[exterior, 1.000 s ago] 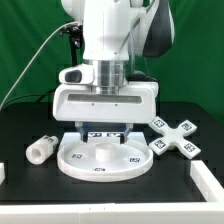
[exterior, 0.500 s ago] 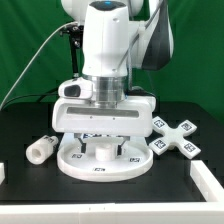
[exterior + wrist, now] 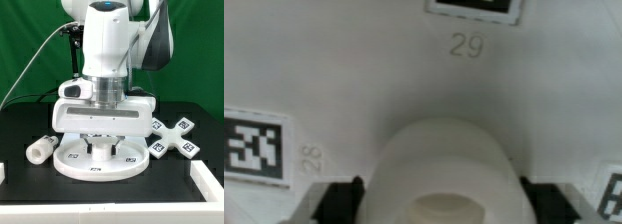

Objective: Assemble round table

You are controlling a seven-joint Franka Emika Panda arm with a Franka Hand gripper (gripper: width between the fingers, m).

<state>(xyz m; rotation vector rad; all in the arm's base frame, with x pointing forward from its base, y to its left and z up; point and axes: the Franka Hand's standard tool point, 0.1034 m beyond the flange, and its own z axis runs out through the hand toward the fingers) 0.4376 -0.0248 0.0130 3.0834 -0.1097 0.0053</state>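
The large round disc [image 3: 100,166] lies flat on the black table, tags up. My gripper [image 3: 103,150] is down on its middle. In the wrist view the disc's raised centre hub [image 3: 441,160] stands between my fingers [image 3: 342,200], which press against its two sides; my gripper [image 3: 441,203] is shut on it. The disc's flat top with tags [image 3: 331,80] fills the rest of that view. The short cylindrical leg [image 3: 38,150] lies on its side at the exterior view's left of the disc. The cross-shaped foot [image 3: 176,138] lies flat at the exterior view's right.
A white block [image 3: 3,172] sits at the front edge on the exterior view's left, and a longer white wall piece [image 3: 209,181] at the front on the exterior view's right. A green backdrop stands behind the arm.
My gripper has come down from just above the disc onto its centre, with the fingers now round the hub. The disc has shifted slightly left and the foot has moved a little; the leg has not moved.
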